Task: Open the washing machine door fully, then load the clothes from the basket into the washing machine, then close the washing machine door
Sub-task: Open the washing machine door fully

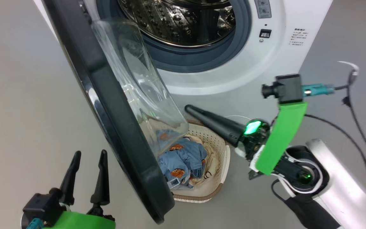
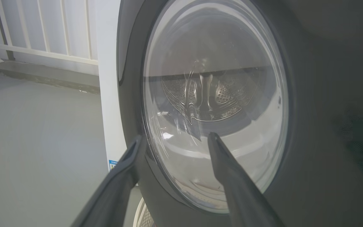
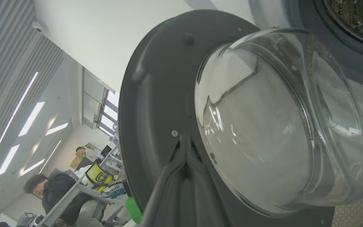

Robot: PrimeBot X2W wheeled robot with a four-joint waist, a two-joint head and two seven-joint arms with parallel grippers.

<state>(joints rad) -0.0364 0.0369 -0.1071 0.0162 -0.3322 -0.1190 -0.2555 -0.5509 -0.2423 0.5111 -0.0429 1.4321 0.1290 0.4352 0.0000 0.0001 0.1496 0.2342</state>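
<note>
**Door part-open, standing between the two grippers.**

Left gripper (image 1: 90,152), fingers spread wide and empty, sits outside the washing machine door (image 1: 106,105), whose black rim runs edge-on just to its right. Right of the rim, the door's glass bowl overhangs the basket (image 1: 216,187) holding the clothes (image 1: 183,156). Right gripper (image 1: 188,109), pinched shut on nothing, points left at the door's inner face and is the nearer arm; contact unconfirmed. Judgement: the door needs pushing leftward to open fully.

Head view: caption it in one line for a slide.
Open washing machine door partly hiding the basket of clothes; open left claw outside it, shut right claw at its inner side.
</note>
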